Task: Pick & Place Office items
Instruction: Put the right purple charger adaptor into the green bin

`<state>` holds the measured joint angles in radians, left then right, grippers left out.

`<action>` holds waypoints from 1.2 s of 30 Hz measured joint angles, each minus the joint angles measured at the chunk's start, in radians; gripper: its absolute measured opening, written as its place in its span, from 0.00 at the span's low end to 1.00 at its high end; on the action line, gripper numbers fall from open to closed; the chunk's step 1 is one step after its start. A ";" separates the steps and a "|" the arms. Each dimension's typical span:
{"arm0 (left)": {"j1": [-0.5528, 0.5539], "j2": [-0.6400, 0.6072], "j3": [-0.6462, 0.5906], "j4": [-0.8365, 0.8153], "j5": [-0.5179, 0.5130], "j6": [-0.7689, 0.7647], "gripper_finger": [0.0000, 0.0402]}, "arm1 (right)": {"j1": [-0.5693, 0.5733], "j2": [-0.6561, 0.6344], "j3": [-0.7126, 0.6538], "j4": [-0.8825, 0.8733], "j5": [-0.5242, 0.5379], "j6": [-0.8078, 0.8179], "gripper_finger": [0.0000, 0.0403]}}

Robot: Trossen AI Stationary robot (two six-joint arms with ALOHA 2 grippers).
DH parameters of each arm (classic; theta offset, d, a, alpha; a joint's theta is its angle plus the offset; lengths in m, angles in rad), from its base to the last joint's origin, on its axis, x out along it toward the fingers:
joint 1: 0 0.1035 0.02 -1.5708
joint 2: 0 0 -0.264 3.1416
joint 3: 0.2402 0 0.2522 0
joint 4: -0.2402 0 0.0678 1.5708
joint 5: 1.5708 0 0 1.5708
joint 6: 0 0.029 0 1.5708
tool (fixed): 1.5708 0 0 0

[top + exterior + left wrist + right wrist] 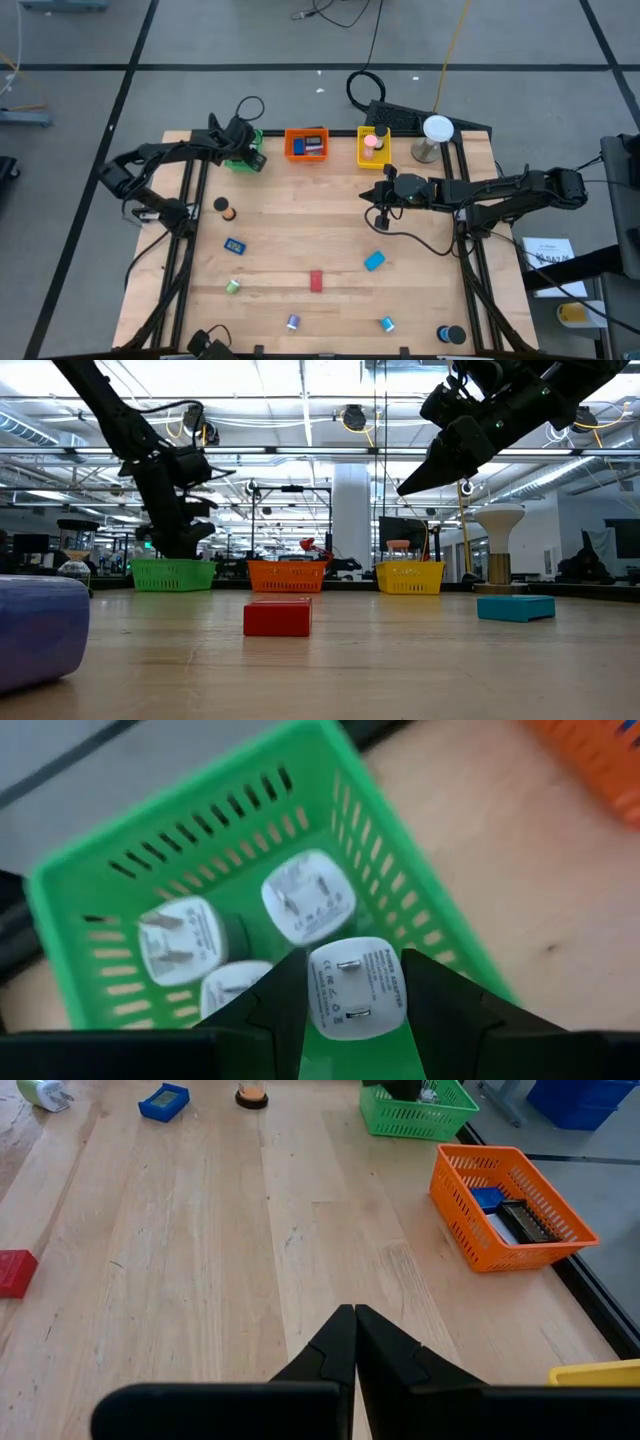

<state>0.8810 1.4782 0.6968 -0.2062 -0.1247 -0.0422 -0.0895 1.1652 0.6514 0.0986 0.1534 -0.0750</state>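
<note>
Three white plug adapters (300,900) already lie inside the green tray (90,880), and a fourth white adapter (352,988) is pinched between the left gripper's (352,1005) two dark fingers, held directly above the tray's open top. It hangs there prongs upward, seemingly so it can be dropped in with its matching pieces; sorting appears to go by kind.

Seen from above, the left gripper (243,150) sits over the green tray (244,136) at the far edge of the wooden surface (300,240). Just beside the green tray, toward the middle, stands an orange tray (306,144) holding a blue piece and a dark piece. Beyond that stands a yellow tray (373,148) with a pink item inside.

The right gripper (381,215) waits farther from the green tray, in front of the yellow tray and raised above bare wood, its fingers pressed together and holding nothing.

Office items left to sort are scattered well apart from the green tray, toward the near edge: a black-and-orange sand timer, a dark blue block (235,245), a green-and-white adapter (232,286), a red block (316,281), a light blue block (374,261), a purple cylinder (293,321), a small blue cylinder (387,323) and a black roll (452,335).

Judging by this spread, the sorting looks roughly half finished.
</note>
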 joint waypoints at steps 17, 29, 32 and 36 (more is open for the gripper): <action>-0.006 0.040 0.000 0.081 -0.016 -0.005 0.40 | 0.000 0.000 0.000 0.000 -0.001 0.000 0.00; -0.006 0.002 0.000 0.073 -0.027 0.049 0.55 | 0.000 0.000 0.000 0.000 -0.001 -0.007 0.00; -0.006 -0.050 0.000 0.057 -0.034 0.063 0.55 | 0.000 0.000 0.000 0.000 -0.001 -0.008 0.00; -0.006 -0.137 0.000 0.007 -0.034 0.066 0.51 | 0.000 0.000 0.000 0.000 -0.001 -0.008 0.00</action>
<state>0.8745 1.3415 0.6971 -0.1992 -0.1582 0.0243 -0.0895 1.1652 0.6514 0.0984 0.1524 -0.0826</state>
